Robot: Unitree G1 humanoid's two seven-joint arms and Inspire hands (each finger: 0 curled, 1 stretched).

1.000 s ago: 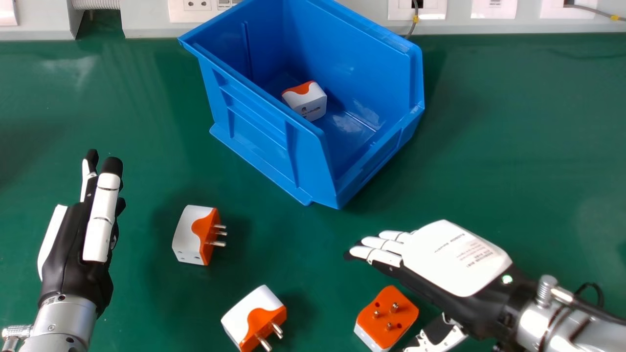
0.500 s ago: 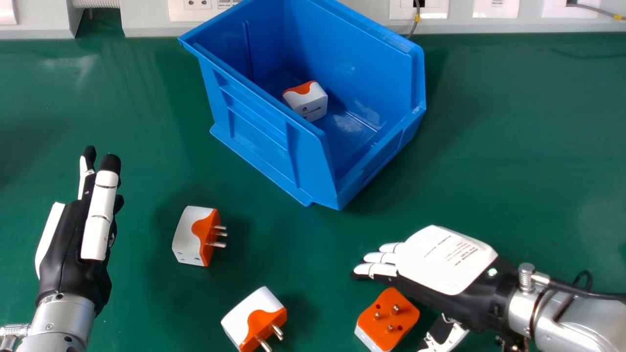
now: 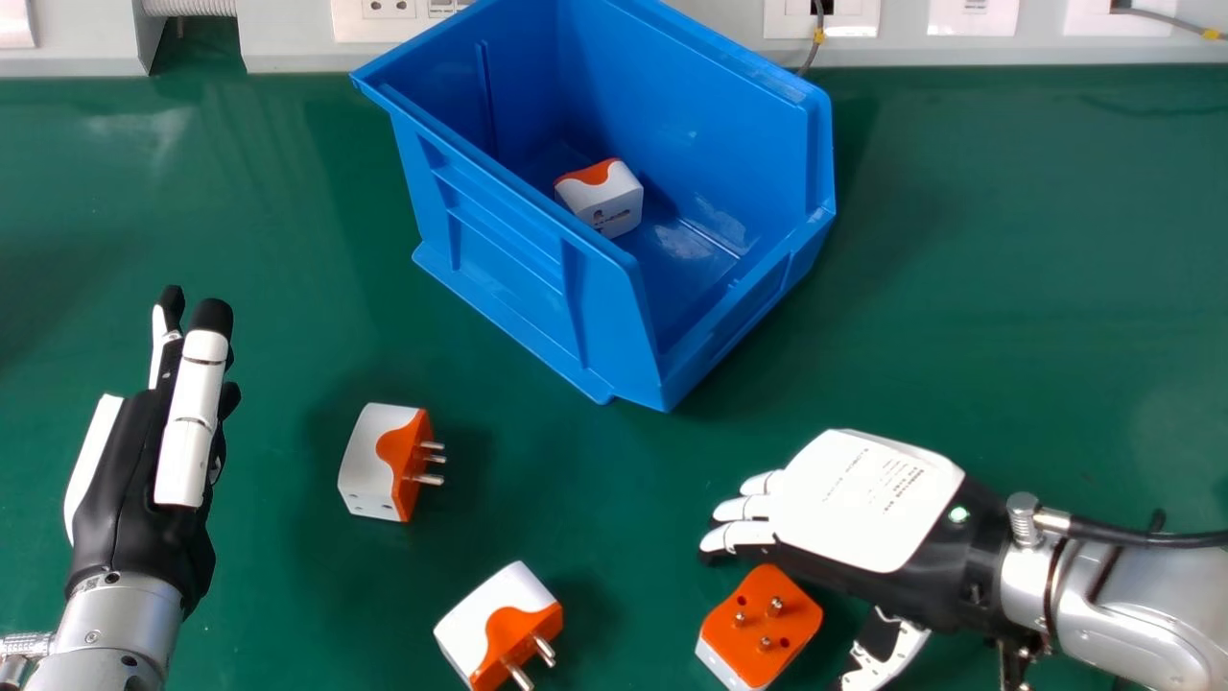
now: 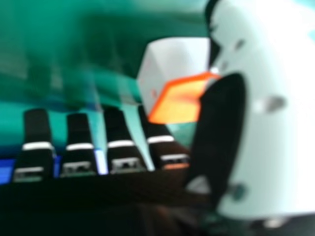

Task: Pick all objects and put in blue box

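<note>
My right hand (image 3: 844, 509) is in the head view at lower right, palm down, its fingers relaxed and open. The nearest plug adapter (image 3: 760, 619), orange pins-side up, lies just beside it, between fingers and thumb but not gripped. From the right hand view, that adapter (image 4: 179, 98) appears near the fingertips and thumb of the right hand (image 4: 123, 142). Two more adapters lie on the table, one (image 3: 499, 624) at bottom centre, another (image 3: 384, 461) left of centre. A white and orange adapter (image 3: 602, 197) rests inside the blue box (image 3: 518, 259). My left hand (image 3: 144, 480) stands open at the left.
The green table (image 3: 1007, 288) carries everything. Behind it runs a pale wall panel with sockets (image 3: 389, 11), and a thin grey cable (image 3: 812, 48) hangs down behind the box.
My right hand has lowered toward the table, and its fingers bend slightly more downward. My left hand has barely moved. The adapters and box have stayed put.
</note>
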